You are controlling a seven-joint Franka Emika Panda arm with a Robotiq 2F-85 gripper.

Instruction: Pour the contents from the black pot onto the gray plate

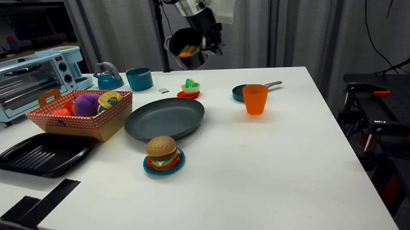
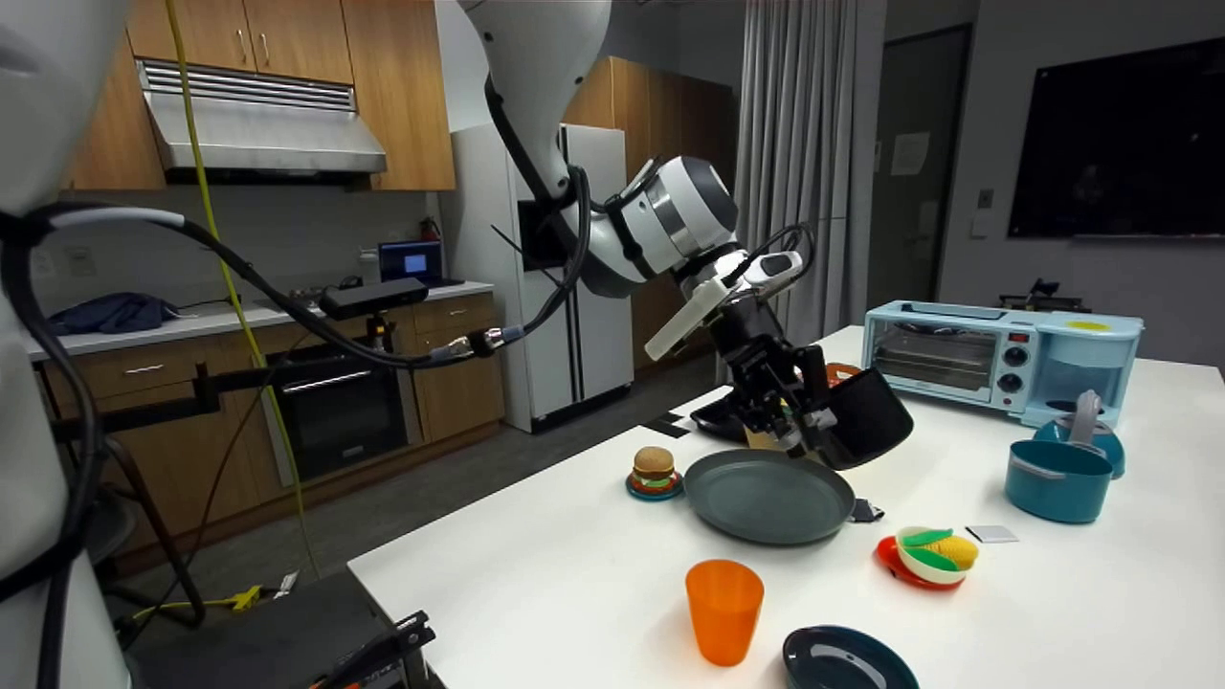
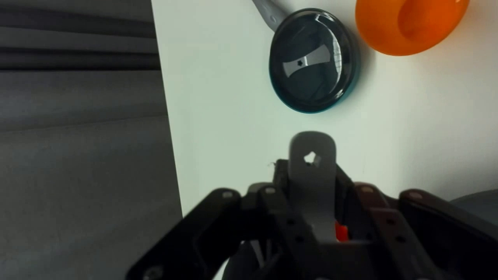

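Observation:
My gripper [image 1: 214, 44] is shut on the gray handle [image 3: 313, 186] of the black pot [image 1: 182, 40] and holds it in the air. The pot is tilted, its mouth toward the camera in an exterior view. The contents [image 1: 188, 51], orange and yellow-green pieces, lie inside it near the lower rim. In an exterior view the pot [image 2: 869, 419] shows its dark outside just behind the gray plate [image 2: 768, 498], and its inside is hidden. The plate [image 1: 164, 115] lies flat on the table with nothing on it. A corner of it shows in the wrist view [image 3: 480, 204].
A toy burger [image 1: 161, 151] on a blue saucer stands beside the plate. A food basket [image 1: 88, 116] and black tray [image 1: 43, 155] are close by. An orange cup [image 2: 724, 608], small teal pan [image 3: 311, 62], cream bowl [image 2: 933, 555] and teal pot [image 2: 1059, 488] stand around.

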